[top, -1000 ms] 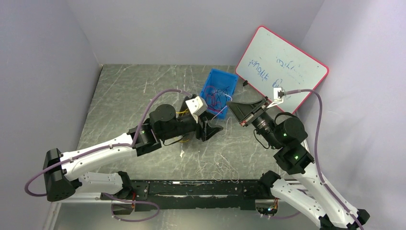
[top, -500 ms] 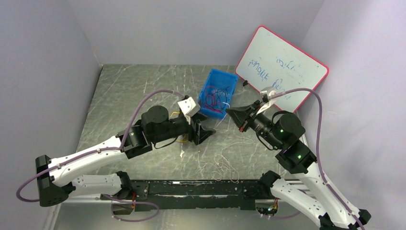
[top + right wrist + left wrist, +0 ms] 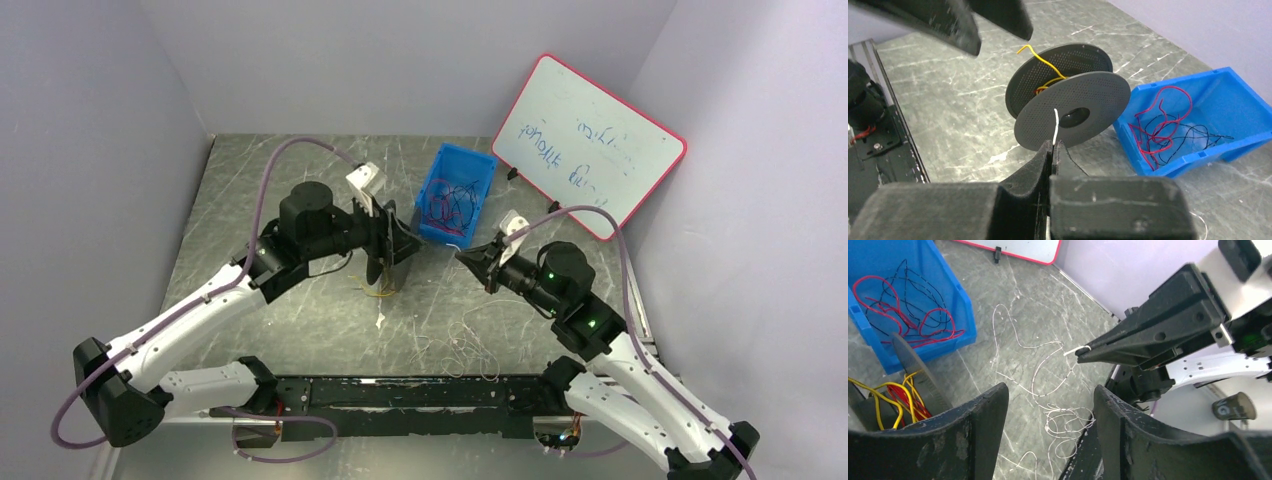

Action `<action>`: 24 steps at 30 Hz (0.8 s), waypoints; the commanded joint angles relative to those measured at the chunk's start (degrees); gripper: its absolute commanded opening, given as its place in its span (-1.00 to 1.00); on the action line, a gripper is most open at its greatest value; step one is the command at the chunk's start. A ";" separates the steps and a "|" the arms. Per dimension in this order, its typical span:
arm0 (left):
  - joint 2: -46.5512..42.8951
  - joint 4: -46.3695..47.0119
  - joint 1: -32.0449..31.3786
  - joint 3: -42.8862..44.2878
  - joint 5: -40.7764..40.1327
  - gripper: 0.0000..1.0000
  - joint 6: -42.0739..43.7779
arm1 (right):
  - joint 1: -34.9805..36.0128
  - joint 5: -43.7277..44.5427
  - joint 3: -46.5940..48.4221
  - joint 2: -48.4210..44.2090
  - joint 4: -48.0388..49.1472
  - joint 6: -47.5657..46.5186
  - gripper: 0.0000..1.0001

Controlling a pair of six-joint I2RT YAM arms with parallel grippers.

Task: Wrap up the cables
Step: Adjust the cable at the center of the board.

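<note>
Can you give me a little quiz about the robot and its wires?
1. True or false: the right gripper is pinching a white cable.
2. Which colour of cable sticks out of the black spool? A green, B yellow, C pink.
3. Fill in: the left gripper is ___ (open or shut).
Key: 1 true; 2 B; 3 open.
</note>
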 commanded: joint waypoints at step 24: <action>5.31 7.72 9.63 -4.38 38.64 0.27 -16.05 | 3.21 -21.09 -3.66 4.25 15.87 -19.18 -1.00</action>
